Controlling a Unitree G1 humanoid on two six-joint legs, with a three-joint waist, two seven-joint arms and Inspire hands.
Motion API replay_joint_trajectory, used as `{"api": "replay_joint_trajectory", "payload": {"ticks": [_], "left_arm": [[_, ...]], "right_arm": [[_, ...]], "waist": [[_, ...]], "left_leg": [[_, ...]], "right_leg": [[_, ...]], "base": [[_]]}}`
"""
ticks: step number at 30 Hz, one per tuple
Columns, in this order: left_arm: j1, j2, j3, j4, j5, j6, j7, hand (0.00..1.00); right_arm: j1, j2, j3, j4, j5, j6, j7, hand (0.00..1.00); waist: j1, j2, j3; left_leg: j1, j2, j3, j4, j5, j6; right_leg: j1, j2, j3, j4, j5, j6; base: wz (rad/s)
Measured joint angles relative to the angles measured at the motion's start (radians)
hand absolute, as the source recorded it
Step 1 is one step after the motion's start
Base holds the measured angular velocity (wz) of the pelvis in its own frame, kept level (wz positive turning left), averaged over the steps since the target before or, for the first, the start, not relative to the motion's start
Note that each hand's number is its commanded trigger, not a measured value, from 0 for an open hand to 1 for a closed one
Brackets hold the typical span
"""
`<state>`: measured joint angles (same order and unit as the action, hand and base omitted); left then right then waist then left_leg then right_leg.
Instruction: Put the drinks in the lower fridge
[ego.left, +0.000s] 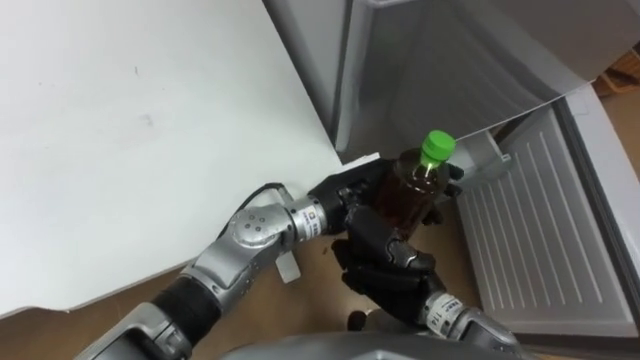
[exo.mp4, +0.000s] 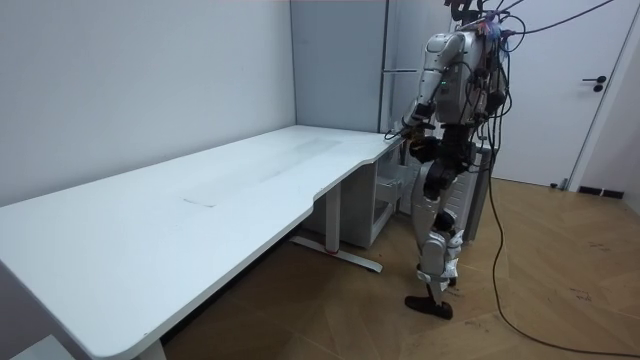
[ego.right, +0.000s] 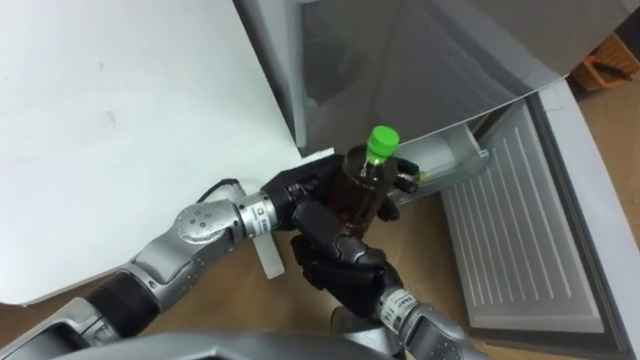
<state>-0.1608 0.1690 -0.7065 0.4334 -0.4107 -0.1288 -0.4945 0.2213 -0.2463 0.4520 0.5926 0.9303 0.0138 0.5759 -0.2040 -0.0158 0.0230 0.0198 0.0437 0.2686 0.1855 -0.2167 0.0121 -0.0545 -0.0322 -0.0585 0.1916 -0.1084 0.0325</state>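
A brown drink bottle (ego.left: 408, 193) with a green cap (ego.left: 437, 148) is held upright in front of the fridge, past the table's corner. My left hand (ego.left: 338, 200) reaches in from the left with its fingers curled round the bottle's side. My right hand (ego.left: 385, 258) sits just under and in front of it, fingers curled against the bottle's lower part. The bottle's base is hidden behind this hand. In the room view both hands (exo.mp4: 415, 135) meet at waist height as I stand by the table's far corner, facing the grey fridge (exo.mp4: 440, 60).
The white table (ego.left: 140, 130) fills the left, its corner close to my left hand. The lower fridge door (ego.left: 545, 225) stands open to the right, showing its white ribbed inner face and a door shelf (ego.left: 482, 152). Wooden floor lies below.
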Motion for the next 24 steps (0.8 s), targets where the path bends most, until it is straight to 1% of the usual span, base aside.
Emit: {"api": "replay_joint_trajectory", "payload": {"ticks": [2,5,10,16,18,22,23,24], "left_arm": [[0.000,0.001,-0.002,0.011,-0.031,0.007,-0.008,0.00],[-0.001,0.001,-0.003,0.015,-0.046,0.015,-0.016,0.00],[-0.005,-0.003,-0.006,0.038,-0.060,0.015,-0.019,0.00],[-0.014,0.000,-0.008,0.073,-0.068,0.014,-0.010,0.00],[-0.014,0.002,-0.008,0.081,-0.067,0.013,-0.010,0.00],[-0.018,-0.001,-0.013,0.111,-0.067,0.018,-0.011,0.00],[-0.018,-0.001,-0.016,0.119,-0.068,0.023,-0.010,0.00],[-0.025,-0.001,-0.016,0.118,-0.072,0.037,-0.010,0.00]], "right_arm": [[0.000,0.000,0.000,0.000,0.000,0.001,-0.004,1.00],[-0.001,0.000,0.000,0.000,0.000,0.002,-0.007,1.00],[-0.019,0.001,0.000,0.021,-0.006,0.010,-0.010,1.00],[-0.064,0.001,-0.001,0.066,-0.055,0.010,-0.022,1.00],[-0.069,0.001,-0.009,0.066,-0.077,0.010,-0.036,1.00],[-0.069,0.001,-0.033,0.067,-0.077,0.010,-0.072,1.00],[-0.069,0.001,-0.043,0.067,-0.076,0.010,-0.087,1.00],[-0.069,0.001,-0.045,0.067,-0.067,0.011,-0.097,1.00]], "waist": [[-0.004,0.000,0.0001],[-0.005,-0.002,0.0013],[-0.015,-0.004,0.0022],[-0.053,-0.002,0.0015],[-0.068,0.004,0.0016],[-0.085,0.017,0.0032],[-0.094,0.021,0.0032],[-0.100,0.022,0.0027]], "left_leg": [[0.001,0.000,0.000,0.001,0.000,0.000],[0.001,0.001,0.000,0.002,0.000,0.000],[0.002,0.000,0.002,0.004,0.000,0.000],[0.002,0.001,0.001,0.010,0.000,0.000],[0.005,0.002,0.000,0.010,0.000,0.000],[0.008,0.001,-0.002,0.011,0.000,0.001],[0.008,0.001,-0.003,0.011,-0.001,0.001],[0.007,0.001,-0.003,0.011,0.000,0.001]], "right_leg": [[-0.001,0.000,0.000,0.004,0.000,0.000],[-0.004,0.000,0.000,0.012,0.000,0.000],[-0.004,-0.001,0.000,0.012,0.000,0.000],[0.001,-0.001,0.002,0.012,0.000,0.000],[0.006,-0.001,0.003,0.012,0.000,0.000],[0.009,-0.002,0.000,0.012,0.000,0.000],[0.010,-0.002,0.000,0.012,0.000,0.000],[0.009,-0.002,0.000,0.012,0.000,0.000]], "base": [[0.00],[0.00],[0.00],[0.00],[0.00],[0.00],[0.00],[0.00]]}}
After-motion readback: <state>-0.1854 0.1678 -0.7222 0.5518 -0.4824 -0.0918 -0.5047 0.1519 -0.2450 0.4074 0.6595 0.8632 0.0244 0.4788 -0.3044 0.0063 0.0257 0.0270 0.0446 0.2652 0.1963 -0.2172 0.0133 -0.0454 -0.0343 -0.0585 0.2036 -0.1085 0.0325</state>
